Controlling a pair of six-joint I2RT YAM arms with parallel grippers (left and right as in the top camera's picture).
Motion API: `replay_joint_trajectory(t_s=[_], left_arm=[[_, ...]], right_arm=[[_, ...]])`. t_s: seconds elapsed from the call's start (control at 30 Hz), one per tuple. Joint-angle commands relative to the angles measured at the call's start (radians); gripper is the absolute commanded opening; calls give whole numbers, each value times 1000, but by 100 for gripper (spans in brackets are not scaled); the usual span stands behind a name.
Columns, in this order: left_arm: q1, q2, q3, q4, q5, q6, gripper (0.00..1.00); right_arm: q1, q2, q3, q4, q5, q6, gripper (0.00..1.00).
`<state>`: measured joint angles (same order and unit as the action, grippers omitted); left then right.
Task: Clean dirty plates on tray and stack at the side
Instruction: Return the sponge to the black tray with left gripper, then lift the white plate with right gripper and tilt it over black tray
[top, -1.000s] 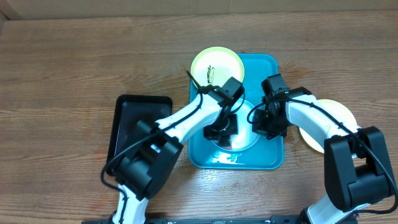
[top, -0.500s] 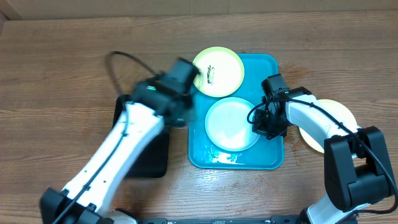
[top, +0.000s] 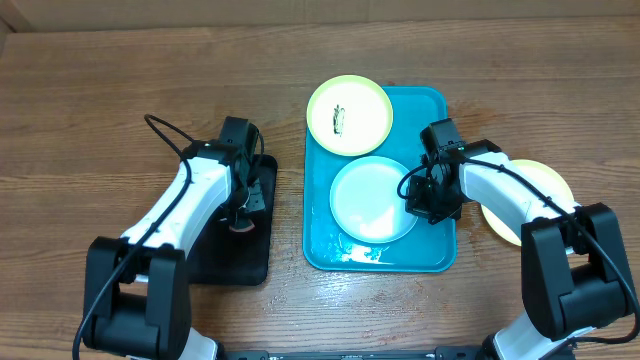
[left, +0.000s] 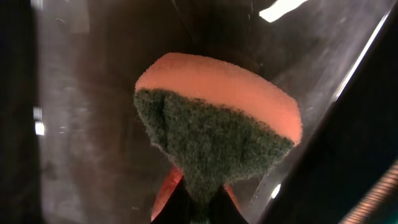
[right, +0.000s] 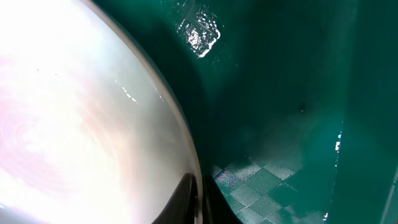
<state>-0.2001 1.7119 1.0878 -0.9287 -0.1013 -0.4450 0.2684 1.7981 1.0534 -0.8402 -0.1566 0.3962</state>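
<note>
Now left end effector (left: 196, 208) pinches sponge (left: 217, 118) — right end effector (right: 196, 202), plate (right: 81, 112).

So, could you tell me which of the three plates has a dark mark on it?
The yellow plate at the far end of the tray; the white plate in it and the yellow one on the table show none.

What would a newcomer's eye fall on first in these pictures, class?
The turquoise tray at centre, with a clean white plate in it and a yellow plate bearing a dark scribble over its top-left corner. Next, the orange-and-green sponge pinched in the left gripper over the black tray. The right gripper nips the white plate's rim.
</note>
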Motion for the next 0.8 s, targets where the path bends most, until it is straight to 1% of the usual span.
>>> replay_joint_trajectory(t_s=[0.0,0.03,0.17,0.2,0.27,0.33,0.43,0.47,0.6,0.7,0.77], left_arm=[[4,-13,16,10,60,24,14],[5,-20,26,5,63,23,26],[10,-82,77,-48,87,19,53],[14,-101,90,-62,95,19,61],[27,-143,123,-95,102,19,71],[48,-188,168,-133,106,19,76],[88,-251,237,-190,129,19,81],[103,-274,262,-211,142,19,83],[150,-349,340,-274,187,19,89],[164,-406,382,-307,206,24,93],[168,-433,395,-322,203,24,99]], right_arm=[[12,23,-4,9,32,-35,4],[12,21,4,-2,35,-47,4],[23,-16,66,-90,130,-54,4],[29,-31,84,-111,150,-54,4],[48,-65,120,-140,179,-54,4],[75,-104,161,-159,209,-57,4],[125,-153,223,-166,238,-90,4],[152,-171,252,-165,239,-112,4],[260,-192,341,-156,270,-117,4],[366,-192,382,-109,298,-117,4],[439,-191,382,-57,314,-116,4]])
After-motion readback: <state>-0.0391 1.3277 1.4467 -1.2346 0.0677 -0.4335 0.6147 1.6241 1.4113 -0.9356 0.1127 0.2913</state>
